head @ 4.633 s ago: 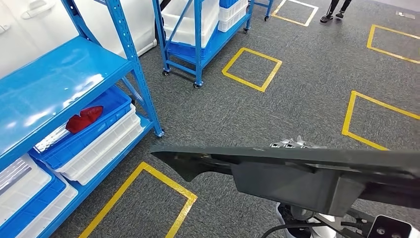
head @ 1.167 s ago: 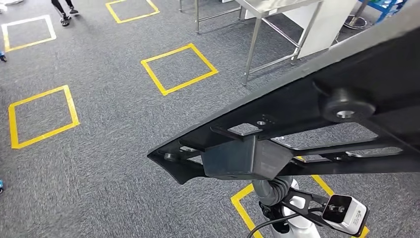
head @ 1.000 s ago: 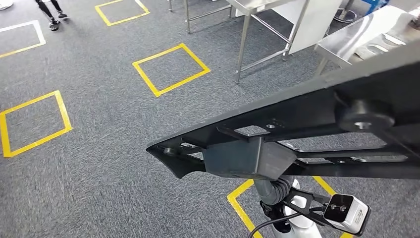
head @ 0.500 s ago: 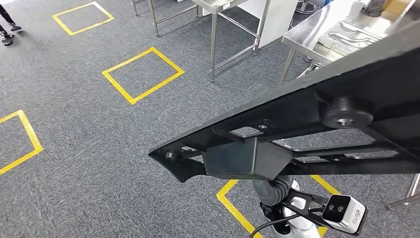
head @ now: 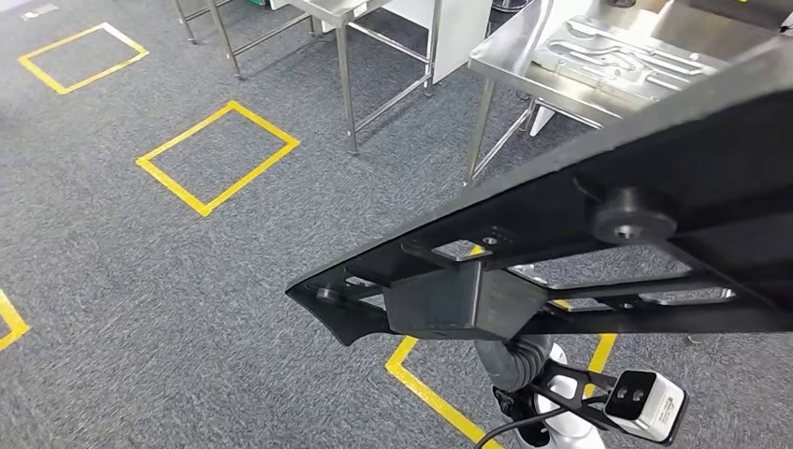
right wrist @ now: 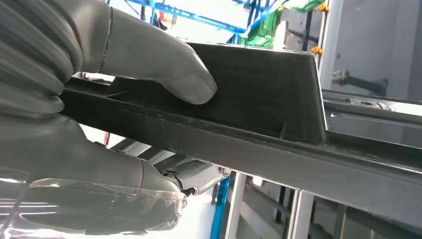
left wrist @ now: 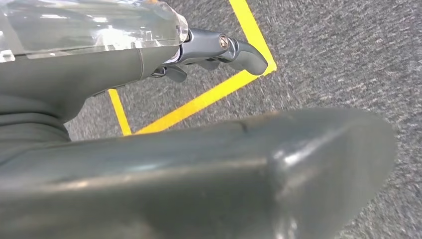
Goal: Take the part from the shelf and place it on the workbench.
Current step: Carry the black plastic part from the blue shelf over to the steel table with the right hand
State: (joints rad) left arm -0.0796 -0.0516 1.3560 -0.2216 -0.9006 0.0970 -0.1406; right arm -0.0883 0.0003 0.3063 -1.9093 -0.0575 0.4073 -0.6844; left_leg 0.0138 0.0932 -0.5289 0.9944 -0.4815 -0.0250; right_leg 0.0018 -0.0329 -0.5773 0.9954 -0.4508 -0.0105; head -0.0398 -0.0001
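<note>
Part: we see the long black plastic part (head: 580, 234) crossing the frame's right half, cut off at the right edge.
Right hand (right wrist: 99, 99): thumb and fingers clamp the part's edge.
Left hand (left wrist: 149, 59): its fingers are open; the part hides most.
Workbench (head: 598, 56): steel, upper right, partly hidden.

Part (head: 598, 234) spans near right, above floor. Workbench (head: 524, 70) far right, behind part; another table (head: 346, 11) left of it. Floor square (head: 217, 155) far left. Right hand (right wrist: 99, 99) around part's edge.
</note>
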